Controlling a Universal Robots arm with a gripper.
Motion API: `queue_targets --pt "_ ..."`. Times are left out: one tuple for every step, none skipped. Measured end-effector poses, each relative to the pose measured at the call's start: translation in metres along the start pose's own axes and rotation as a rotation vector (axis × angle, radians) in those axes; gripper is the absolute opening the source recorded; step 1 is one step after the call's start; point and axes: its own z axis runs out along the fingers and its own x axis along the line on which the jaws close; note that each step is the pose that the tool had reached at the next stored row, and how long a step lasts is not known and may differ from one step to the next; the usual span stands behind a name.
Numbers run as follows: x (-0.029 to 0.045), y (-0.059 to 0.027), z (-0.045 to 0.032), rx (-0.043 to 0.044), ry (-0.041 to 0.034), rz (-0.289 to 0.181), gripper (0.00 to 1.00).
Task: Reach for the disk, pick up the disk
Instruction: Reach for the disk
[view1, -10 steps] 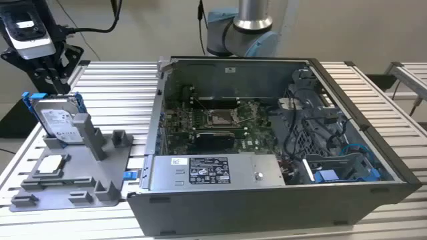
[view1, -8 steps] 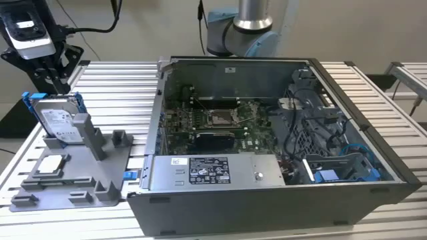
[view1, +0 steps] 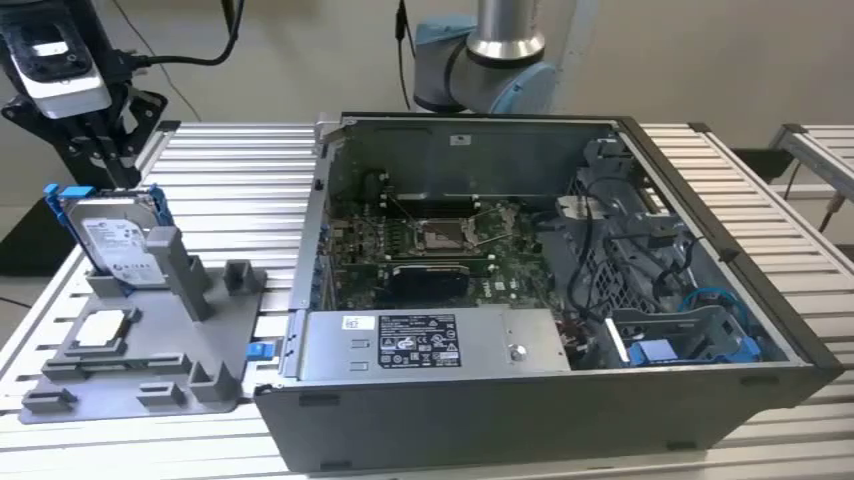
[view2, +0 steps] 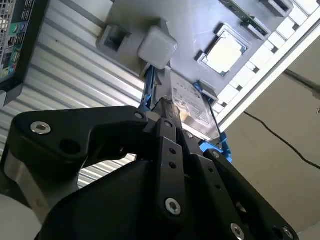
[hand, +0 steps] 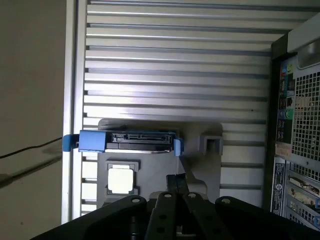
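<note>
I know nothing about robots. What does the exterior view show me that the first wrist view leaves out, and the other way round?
The exterior view adds the inside of the open computer case with its circuit board, the arm behind it, and the labelled face of the disk. The first wrist view adds the disk's connector edge and the case's port panel. Both show the disk standing upright in the grey holder, the square chip lying flat on it, the slatted table, and the gripper close over the disk.
</note>
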Motion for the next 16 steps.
queue_targets --pt "0.0002 0.0002 0.0 0.0 0.0 0.0 0.0" --pt "0.0004 0.0004 0.0 0.0 0.0 0.0 0.0" --pt "0.0008 0.0007 0.0 0.0001 0.0 0.0 0.0" --pt "0.0015 0.0012 0.0 0.0 0.0 0.0 0.0" --pt "0.0024 0.0021 0.0001 0.0 -0.0001 0.0 0.0" --pt "0.0039 0.0034 0.0002 0.0 -0.0001 0.0 0.0" --pt "0.0057 0.0046 0.0003 0.0 -0.0001 0.0 0.0" --pt "0.0075 0.0057 0.0003 0.0 -0.0001 0.0 0.0" --pt "0.009 0.0067 0.0004 0.0 0.0 0.0 0.0" --pt "0.0107 0.0079 0.0005 0.0 0.0 0.0 0.0" --pt "0.0124 0.0091 0.0006 0.0 0.0 0.0 0.0" --pt "0.0145 0.0106 0.0006 0.0 0.0 0.0 0.0" --pt "0.0165 0.0119 0.0008 0.0 0.0 0.0 0.0" --pt "0.0192 0.0135 0.0009 0.0 0.0 0.0 0.0" --pt "0.0217 0.0148 0.001 0.0 0.0 -0.001 0.0" --pt "0.0244 0.016 0.0011 0.0 0.0001 -0.001 0.0"
